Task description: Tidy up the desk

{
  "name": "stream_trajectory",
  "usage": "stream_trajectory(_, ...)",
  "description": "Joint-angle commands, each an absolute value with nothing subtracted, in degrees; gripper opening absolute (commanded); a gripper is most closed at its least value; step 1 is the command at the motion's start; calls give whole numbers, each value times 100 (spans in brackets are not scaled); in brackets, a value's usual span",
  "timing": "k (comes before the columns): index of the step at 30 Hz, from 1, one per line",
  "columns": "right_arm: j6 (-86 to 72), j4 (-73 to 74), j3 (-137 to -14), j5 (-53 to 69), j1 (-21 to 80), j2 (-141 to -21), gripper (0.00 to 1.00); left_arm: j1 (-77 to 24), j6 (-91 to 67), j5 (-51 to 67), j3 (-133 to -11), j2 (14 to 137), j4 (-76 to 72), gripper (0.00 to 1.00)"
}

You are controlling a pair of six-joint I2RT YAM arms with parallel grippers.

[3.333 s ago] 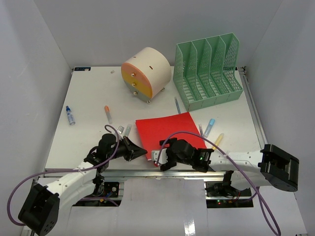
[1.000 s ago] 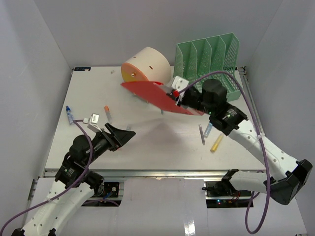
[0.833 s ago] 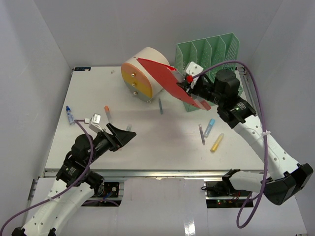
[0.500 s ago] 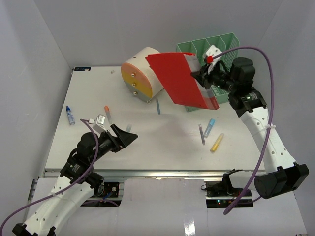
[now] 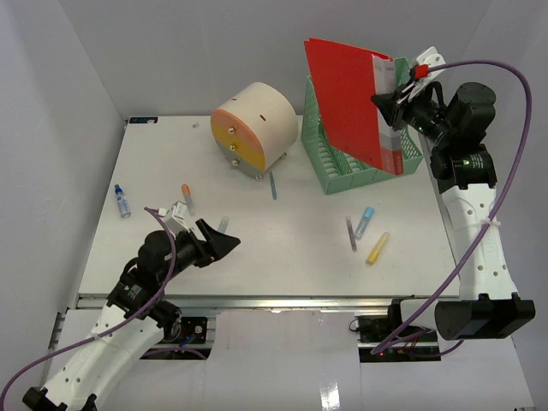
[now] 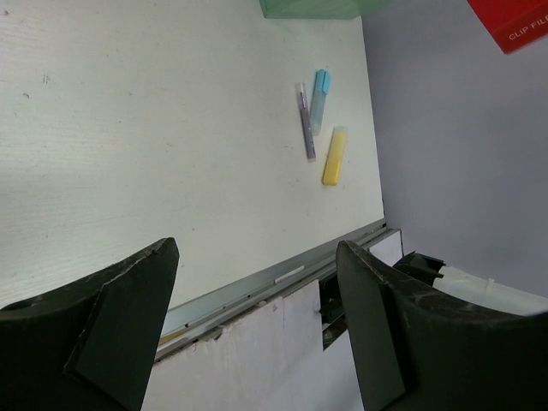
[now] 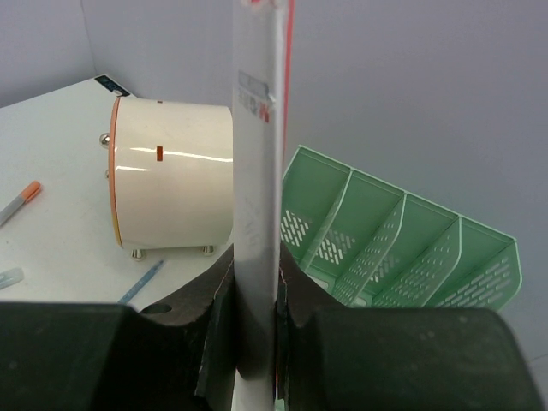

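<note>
So the right gripper (image 5: 396,92) is clamped down on one edge of a red folder (image 5: 347,94), holding it way up in the air. The folder hangs pretty much upright over the green file rack (image 5: 342,167) that sits at the far right corner of the desk (image 5: 300,248). In the wrist view you're looking at it edge-on, pinched tight between the two black fingers (image 7: 214,317). Can't tell if its bottom corner is actually down in a slot or just floating above the rack.

The left gripper (image 5: 218,244) has its jaws spread wide with nothing in them, hovering over the desk near the front edge, left of the middle.

The desk is the big white top that everything's sitting on, with the metal rail running along its front edge by the arm bases.

Other stuff on it:
- a round cream drawer unit (image 5: 254,128) with an orange and yellow face, at the far edge near the middle, just left of the rack
- a thin blue pen (image 5: 273,184) right in front of it
- a yellow highlighter (image 5: 377,247), a light blue marker (image 5: 366,220) and a grey pen (image 5: 350,232) bunched toward the right edge
- an orange-capped marker (image 5: 186,195) and a little blue-capped bottle (image 5: 122,200) over by the left edge
</note>
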State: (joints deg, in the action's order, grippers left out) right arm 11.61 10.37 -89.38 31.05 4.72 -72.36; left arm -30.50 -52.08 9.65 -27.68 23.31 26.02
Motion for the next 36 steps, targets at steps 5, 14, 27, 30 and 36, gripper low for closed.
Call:
stream_trajectory(5, 543, -203, -9095, 2810, 299, -7401, 8, -3067, -4979, 992, -2714, 2092, 2779, 86)
stream_trajectory(14, 251, -590, -9265, 2650, 290, -7992, 8, -3070, -4962, 1098, -2748, 2091, 2819, 86)
stream_trajectory(27, -475, -2510, -8238, 2646, 299, -8553, 8, -3068, -5195, 1152, -2574, 2172, 2695, 86)
stream_trajectory(30, -537, -2925, -7859, 2721, 299, -8623, 8, -3074, -5266, 1194, -2499, 2259, 2516, 86)
stream_trajectory(36, -598, -4010, -7242, 2883, 299, -8767, 8, -3072, -5357, 1261, -2369, 2483, 2259, 86)
